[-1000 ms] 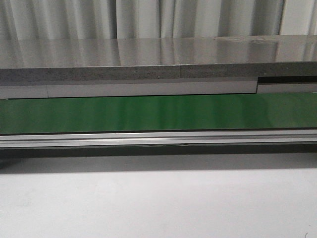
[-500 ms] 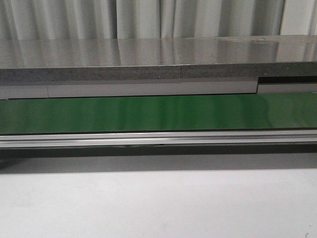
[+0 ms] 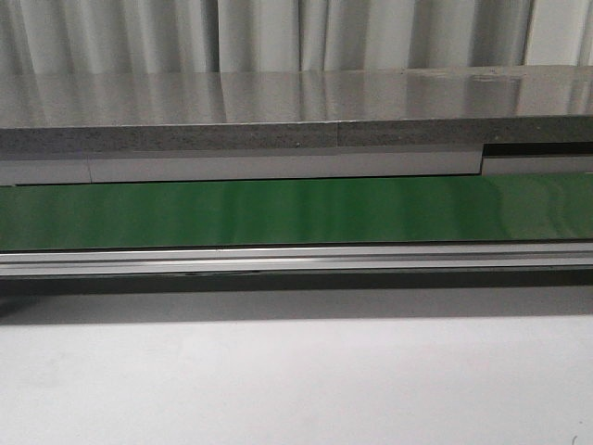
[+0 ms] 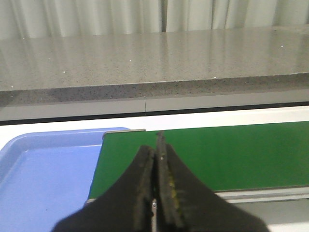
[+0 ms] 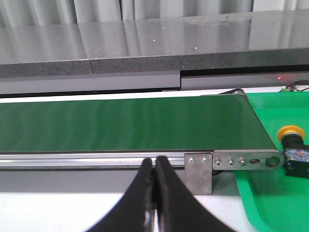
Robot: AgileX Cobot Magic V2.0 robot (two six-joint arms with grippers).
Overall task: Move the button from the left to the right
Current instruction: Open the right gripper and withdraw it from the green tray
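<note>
The button (image 5: pixel 291 144), yellow-orange cap on a black body with blue marks, sits in the green tray (image 5: pixel 285 203) just past the right end of the green conveyor belt (image 5: pixel 125 123). My right gripper (image 5: pixel 154 161) is shut and empty, in front of the belt's rail, well to the left of the button. My left gripper (image 4: pixel 156 145) is shut and empty over the belt's left end (image 4: pixel 203 150), beside the blue tray (image 4: pixel 43 169). Neither gripper shows in the front view, where only the belt (image 3: pixel 296 211) is seen.
A grey stone-like counter (image 3: pixel 296 120) runs behind the belt, with curtains behind it. An aluminium rail (image 3: pixel 296 260) edges the belt's front, with a metal bracket (image 5: pixel 199 171) at its right end. White tabletop (image 3: pixel 296 380) lies in front.
</note>
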